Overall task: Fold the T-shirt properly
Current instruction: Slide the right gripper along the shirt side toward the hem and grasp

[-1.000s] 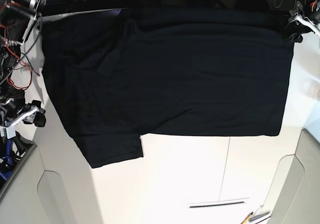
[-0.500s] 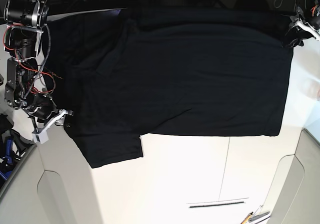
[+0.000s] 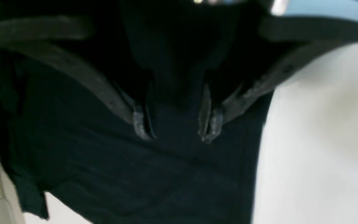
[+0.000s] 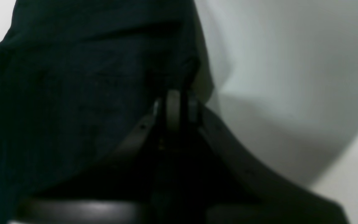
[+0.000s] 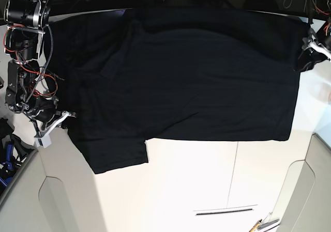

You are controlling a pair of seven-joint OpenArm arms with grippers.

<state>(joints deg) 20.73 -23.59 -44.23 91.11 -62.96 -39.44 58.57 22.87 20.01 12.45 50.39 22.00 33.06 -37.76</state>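
Observation:
The black T-shirt (image 5: pixel 196 82) lies spread flat on the white table (image 5: pixel 186 180), plain side up, with one sleeve (image 5: pixel 116 157) pointing to the front left. My right gripper (image 5: pixel 68 116) sits at the shirt's left edge. In the right wrist view its fingers (image 4: pixel 173 105) are pressed together on the cloth edge (image 4: pixel 57 93). My left gripper (image 5: pixel 302 62) is at the shirt's right edge. Seen from the left wrist, this gripper (image 3: pixel 176 129) is open, both fingertips well above the black cloth (image 3: pixel 135 174) and nothing between them.
A dark thin strip (image 5: pixel 225 210) lies on the table near the front, with pen-like items (image 5: pixel 264 224) at the front right corner. Grey moulded panels (image 5: pixel 305 190) flank both front corners. Red and black cables (image 5: pixel 31 82) hang along the right arm.
The right arm moved a little in and down to the shirt's left edge and its jaws closed there. The left gripper slid a little toward the front along the right edge, still open.

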